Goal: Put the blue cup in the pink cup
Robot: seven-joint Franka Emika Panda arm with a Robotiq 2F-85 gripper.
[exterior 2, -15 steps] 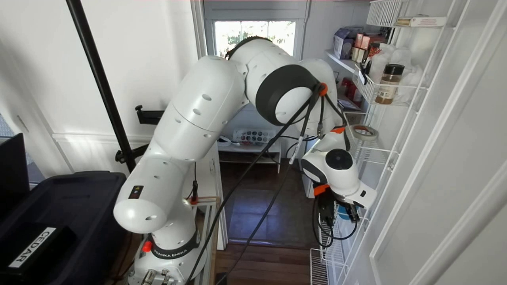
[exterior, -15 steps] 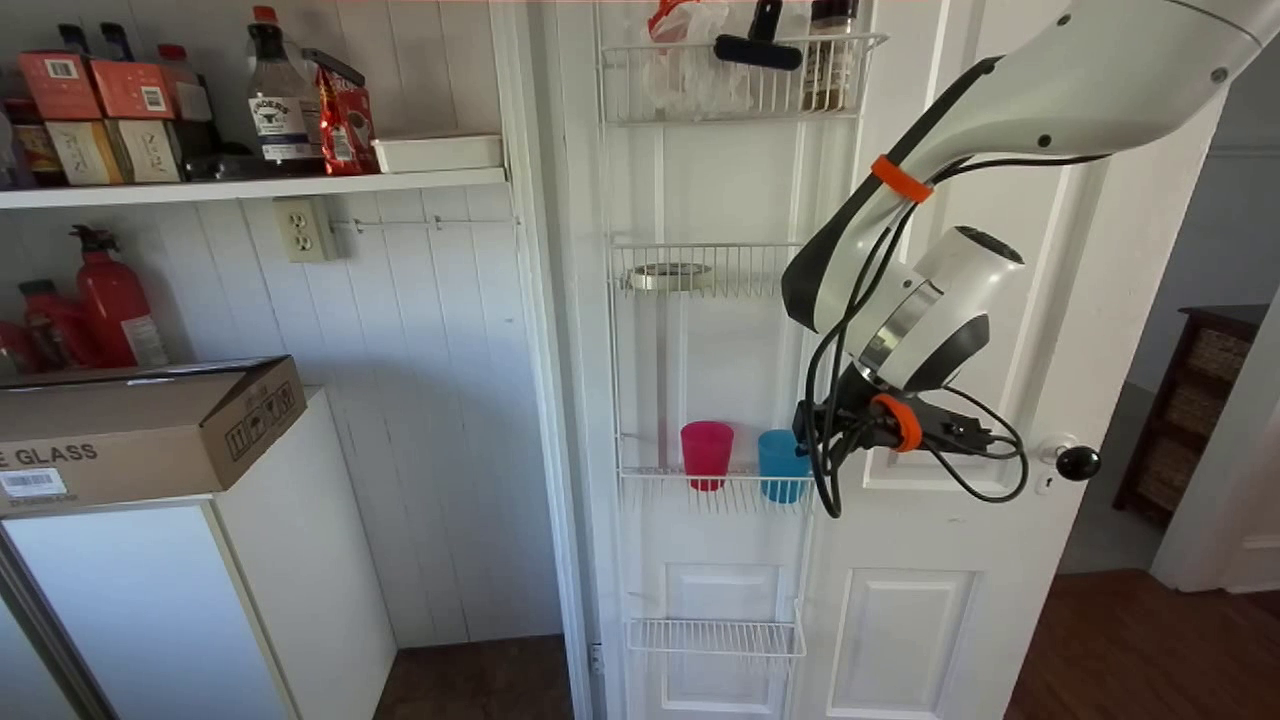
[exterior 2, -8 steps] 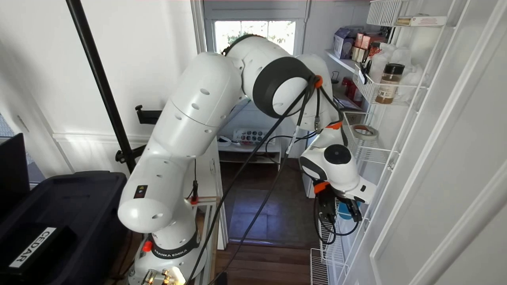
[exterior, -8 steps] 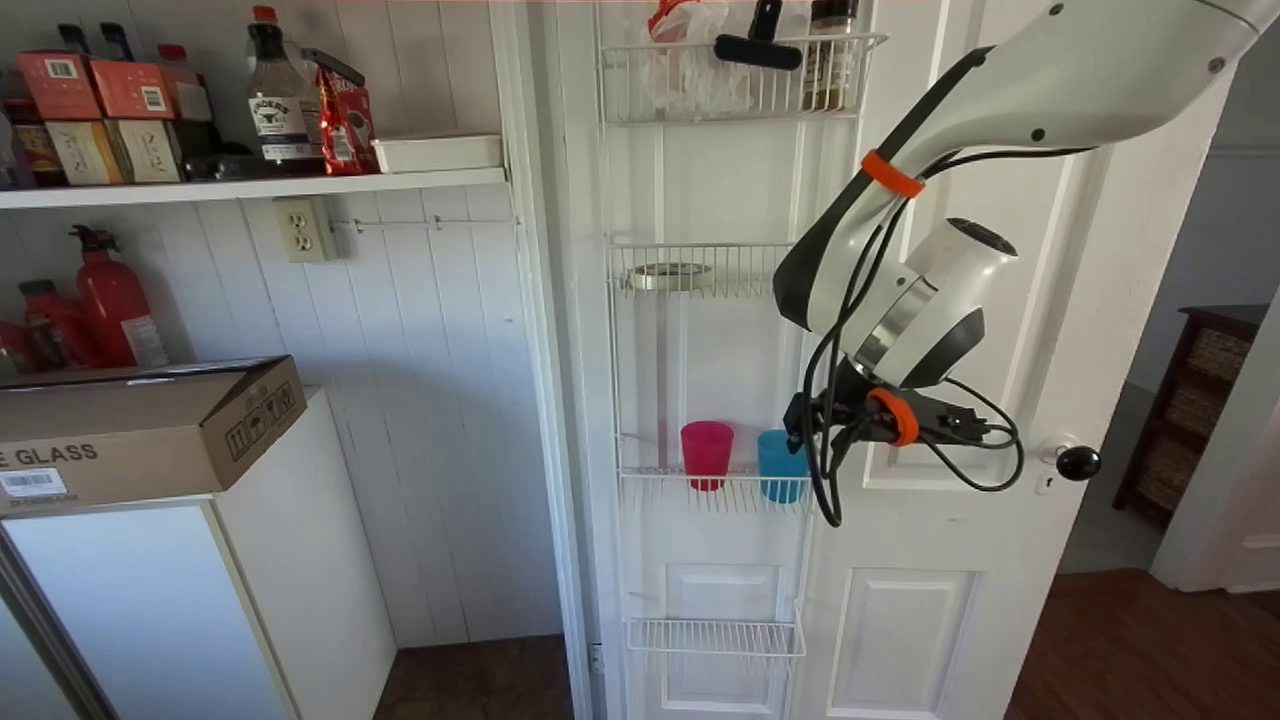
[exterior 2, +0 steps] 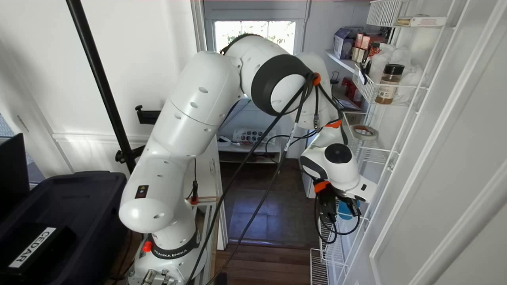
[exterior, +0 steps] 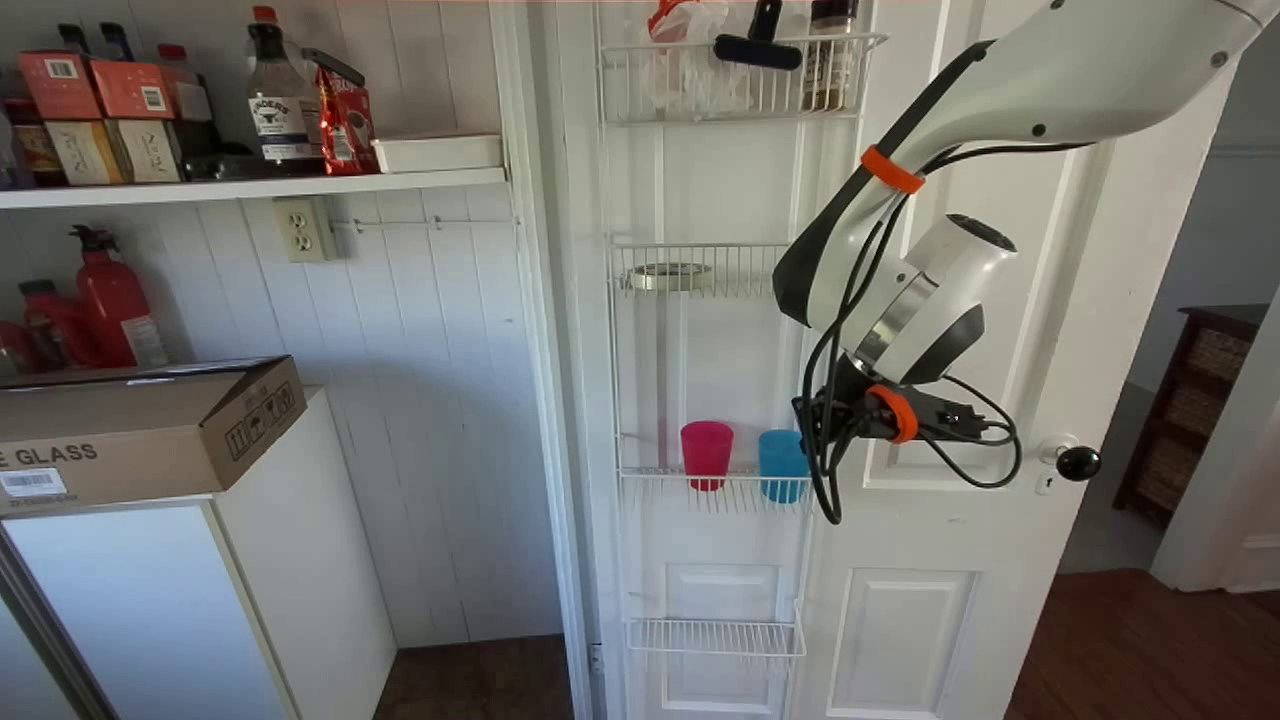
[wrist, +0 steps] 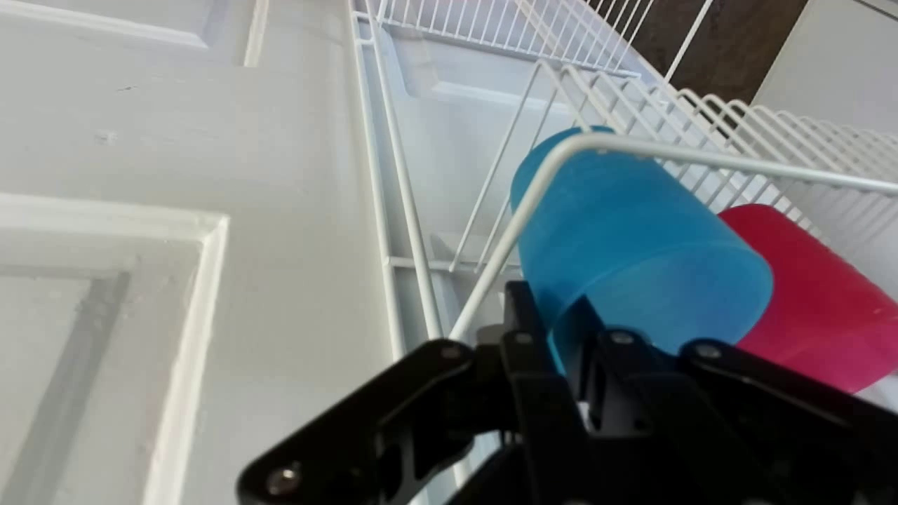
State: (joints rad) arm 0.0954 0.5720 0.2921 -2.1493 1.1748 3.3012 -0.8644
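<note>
The blue cup stands on a white wire door shelf, to the right of the pink cup in an exterior view. My gripper straddles the blue cup's wall in the wrist view. One finger is inside the cup's mouth, the other outside. The fingers are close together with the rim between them, closing on it. The blue cup still sits within the wire rail, and the pink cup is close beside it. In an exterior view the arm partly hides the blue cup; the pink cup is hidden there.
A wire rail crosses in front of the cups. A tape roll lies on the shelf above. A lower wire shelf hangs below. Cables loop under the gripper. The door knob sticks out at the right.
The arm has shifted slightly left in an exterior view, then nearly stopped. In the last half second the gripper's finger end has drawn slightly right and up, uncovering more of the blue cup.
</note>
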